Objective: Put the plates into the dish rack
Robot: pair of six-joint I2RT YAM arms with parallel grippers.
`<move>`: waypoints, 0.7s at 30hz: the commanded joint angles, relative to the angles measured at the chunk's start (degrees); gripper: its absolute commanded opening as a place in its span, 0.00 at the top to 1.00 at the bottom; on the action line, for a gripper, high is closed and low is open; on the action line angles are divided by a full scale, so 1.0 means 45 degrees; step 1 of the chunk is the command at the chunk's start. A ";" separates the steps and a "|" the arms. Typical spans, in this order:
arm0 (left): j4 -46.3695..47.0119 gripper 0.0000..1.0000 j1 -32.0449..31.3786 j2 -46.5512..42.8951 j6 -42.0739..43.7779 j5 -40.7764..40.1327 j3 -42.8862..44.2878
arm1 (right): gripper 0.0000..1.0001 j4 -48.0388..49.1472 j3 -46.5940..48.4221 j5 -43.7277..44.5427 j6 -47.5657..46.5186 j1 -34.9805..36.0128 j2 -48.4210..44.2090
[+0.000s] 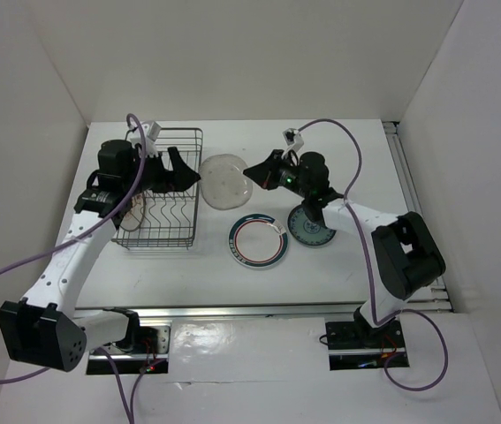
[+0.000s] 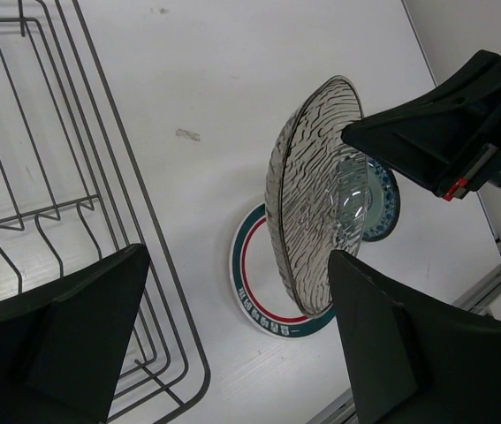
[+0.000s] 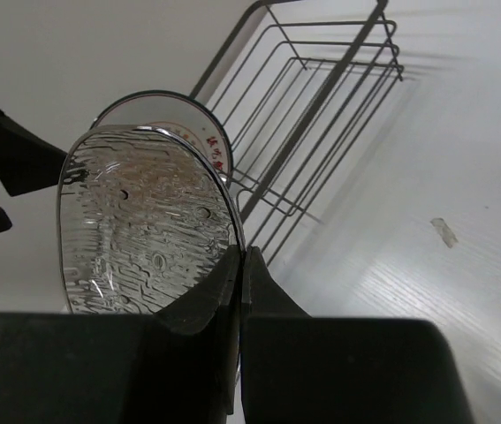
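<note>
Holding the grey plate (image 1: 223,181) roughly flat by its rim, just right of the rack (image 1: 166,240), the right gripper (image 1: 252,170) is clamped on it. The left gripper (image 1: 176,168) gapes empty nearby. Best approach: turn it upright, lower it between two divider wires (image 2: 47,216).

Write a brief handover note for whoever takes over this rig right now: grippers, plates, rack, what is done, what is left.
Left gripper: open and empty, over the dish rack.
Right gripper: shut on the rim of the grey plate, held roughly flat just right of the rack.
White plate: standing in the rack, partly hidden by the left arm.
Red-and-teal plate and blue-green plate: flat on the table.
Done: one plate racked.
Left: rack the held plate, then the two on the table.
</note>
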 commanded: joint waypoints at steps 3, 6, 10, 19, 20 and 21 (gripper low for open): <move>0.0556 0.05 0.0046 0.0141 -0.0026 0.0780 0.0252 | 1.00 0.1192 0.1070 -0.0215 0.0137 0.0808 -0.0017; 0.0556 0.08 0.0046 0.0141 0.0090 0.0916 0.0252 | 1.00 0.1483 0.1480 -0.0215 0.0311 0.1160 0.0277; 0.0673 0.72 0.0046 0.0141 0.0208 0.1209 0.0252 | 1.00 0.1739 0.1618 -0.0332 0.0430 0.1434 0.0395; -0.0009 1.00 0.0046 -0.1027 0.0929 -0.1773 0.0622 | 0.00 0.0825 0.1599 0.0894 -0.0272 0.1826 0.0279; -0.0011 1.00 0.0046 -0.1321 0.1240 -0.2262 0.0507 | 0.00 0.0608 0.1599 0.1033 -0.0273 0.1826 0.0162; -0.0011 1.00 0.0046 -0.1634 0.1766 -0.3234 0.0332 | 0.00 0.0471 0.1483 0.1035 -0.0602 0.1826 0.0161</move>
